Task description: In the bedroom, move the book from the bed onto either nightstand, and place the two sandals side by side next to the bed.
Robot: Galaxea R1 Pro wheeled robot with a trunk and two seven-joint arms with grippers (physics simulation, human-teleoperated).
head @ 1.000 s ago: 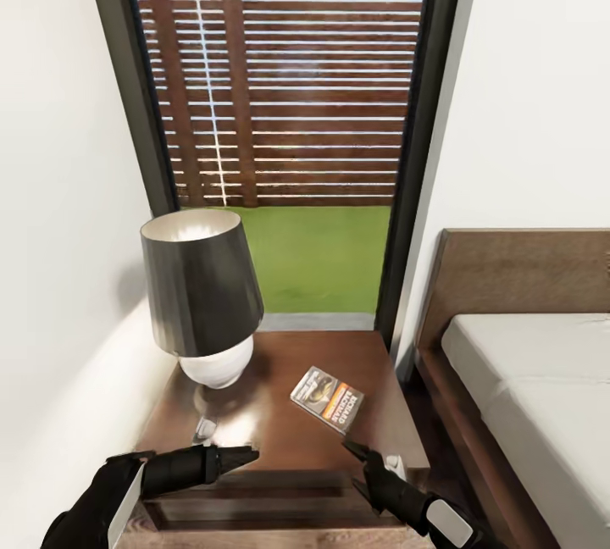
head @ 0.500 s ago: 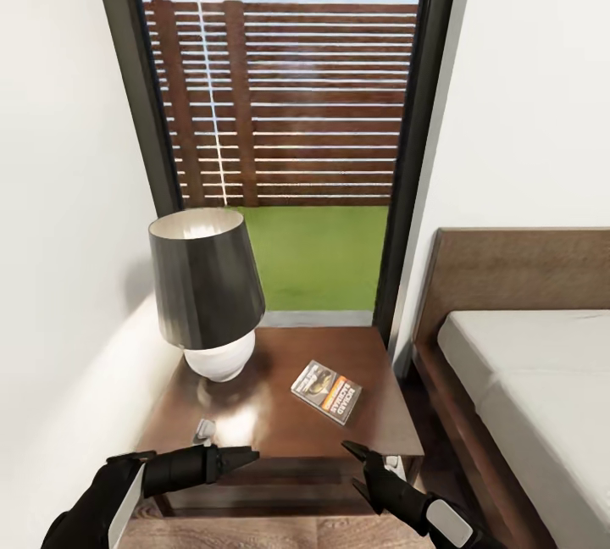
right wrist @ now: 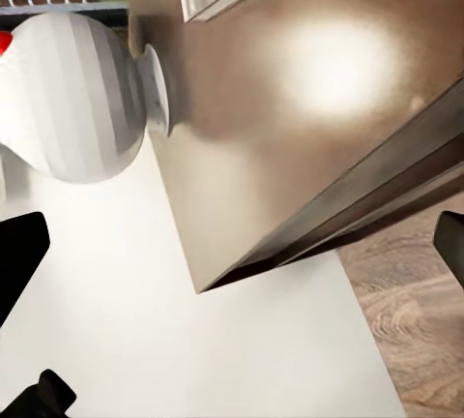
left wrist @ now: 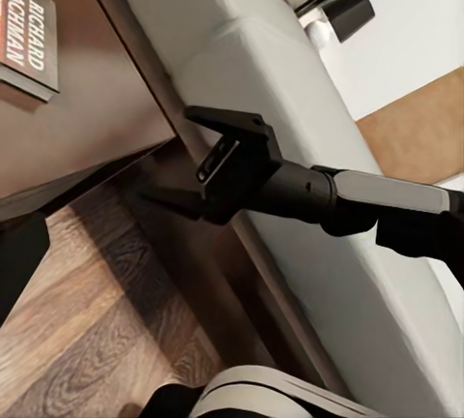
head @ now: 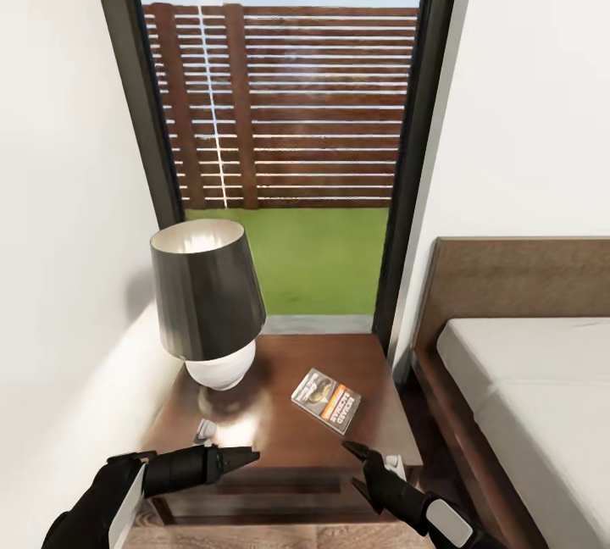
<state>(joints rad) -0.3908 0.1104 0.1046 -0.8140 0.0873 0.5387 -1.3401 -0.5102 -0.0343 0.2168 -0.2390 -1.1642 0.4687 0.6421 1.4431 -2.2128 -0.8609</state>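
Note:
The book (head: pixel 326 400) lies flat on the glossy dark nightstand (head: pixel 280 443), right of the lamp (head: pixel 207 303); its title band shows in the left wrist view (left wrist: pixel 24 31). My left gripper (head: pixel 246 454) hovers at the stand's front edge, open and holding nothing. My right gripper (head: pixel 360 454) hangs off the stand's front right corner, its fingers wide apart and empty; it also appears in the left wrist view (left wrist: pixel 227 142). The bed (head: pixel 525 379), with its off-white mattress, stands to the right. The sandals are out of view.
A tall dark-framed window (head: pixel 288 151) with a fence and grass behind it rises past the nightstand. White walls close in on both sides. A small white part of my left gripper shows near the lamp base (right wrist: pixel 68 108). Wood floor (left wrist: pixel 87 321) runs under the stand.
The whole picture has shifted slightly, so the camera has moved; the nightstand now shows a little smaller and farther off. Book and both grippers keep their places.

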